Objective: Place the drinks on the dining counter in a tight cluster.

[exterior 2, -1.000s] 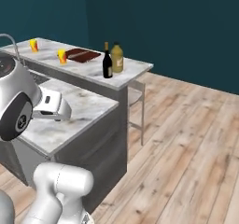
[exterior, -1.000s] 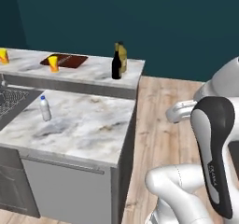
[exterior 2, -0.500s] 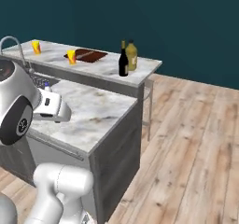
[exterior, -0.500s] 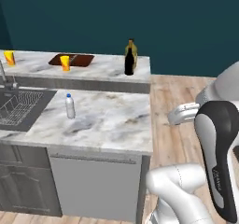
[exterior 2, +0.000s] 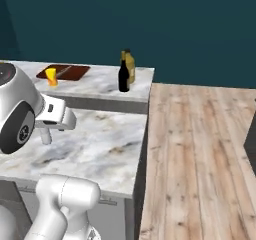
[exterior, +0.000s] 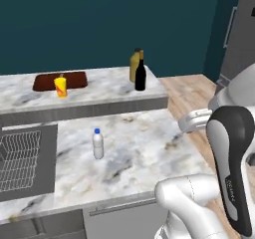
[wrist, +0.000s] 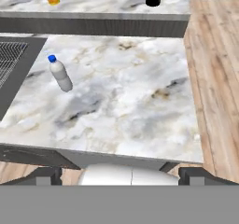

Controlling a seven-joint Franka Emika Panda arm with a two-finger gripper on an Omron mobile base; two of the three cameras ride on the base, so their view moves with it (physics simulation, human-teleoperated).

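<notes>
On the raised dining counter [exterior: 107, 91], near its right end, a dark wine bottle [exterior: 140, 74] stands right in front of a squat amber bottle [exterior: 134, 63]. The pair also appears in the right base view, wine bottle [exterior 2: 123, 78] and amber bottle [exterior 2: 130, 67]. A small clear water bottle [exterior: 98, 143] with a blue cap stands upright on the lower marble worktop [exterior: 139, 153], right of the sink. In the hand view the water bottle [wrist: 60, 74] lies up and to the left, far from my gripper [wrist: 122, 177]. The gripper is open and holds nothing, its fingertips [wrist: 47, 176] set wide apart.
A yellow cup [exterior: 61, 87] stands by a brown board [exterior: 72, 79] on the dining counter's left part. A steel sink [exterior: 20, 158] is sunk into the worktop at the left. Wooden floor [exterior 2: 200, 149] stretches to the right of the counters.
Both base views have shifted, so the camera has moved with the base and the counters now sit closer and more central. The bottles keep their places. The gripper stays open.
</notes>
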